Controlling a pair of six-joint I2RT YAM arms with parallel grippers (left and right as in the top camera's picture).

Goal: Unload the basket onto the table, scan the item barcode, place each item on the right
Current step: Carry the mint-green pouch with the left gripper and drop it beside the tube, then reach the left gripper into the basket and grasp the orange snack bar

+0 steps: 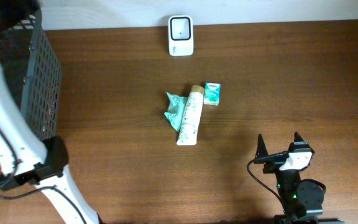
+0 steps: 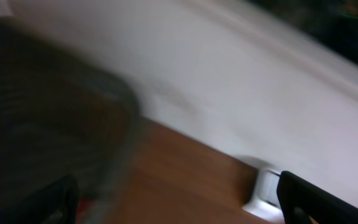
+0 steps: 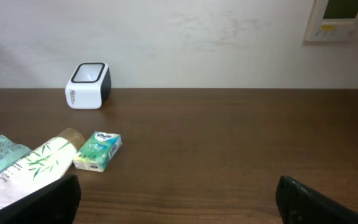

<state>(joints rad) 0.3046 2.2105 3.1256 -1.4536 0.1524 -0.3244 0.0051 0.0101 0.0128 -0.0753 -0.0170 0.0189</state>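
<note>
Three items lie mid-table: a white bamboo-print tube [image 1: 189,116] [image 3: 37,163], a crumpled teal packet [image 1: 174,110] [image 3: 0,159] against its left side, and a small green tissue pack [image 1: 212,93] [image 3: 98,151] by its cap. The white barcode scanner [image 1: 180,35] [image 3: 87,78] stands at the far edge. My right gripper [image 1: 279,144] [image 3: 185,202] is open and empty near the front right, well short of the items. My left gripper [image 2: 182,208] is open and empty, up by the basket. Its view is blurred, with the scanner [image 2: 265,191] beside the right finger.
A dark mesh basket [image 1: 39,74] [image 2: 55,124] stands at the table's left end, with my white left arm [image 1: 2,124] running beside it. A pale wall [image 3: 197,37] closes off the far edge behind the scanner.
</note>
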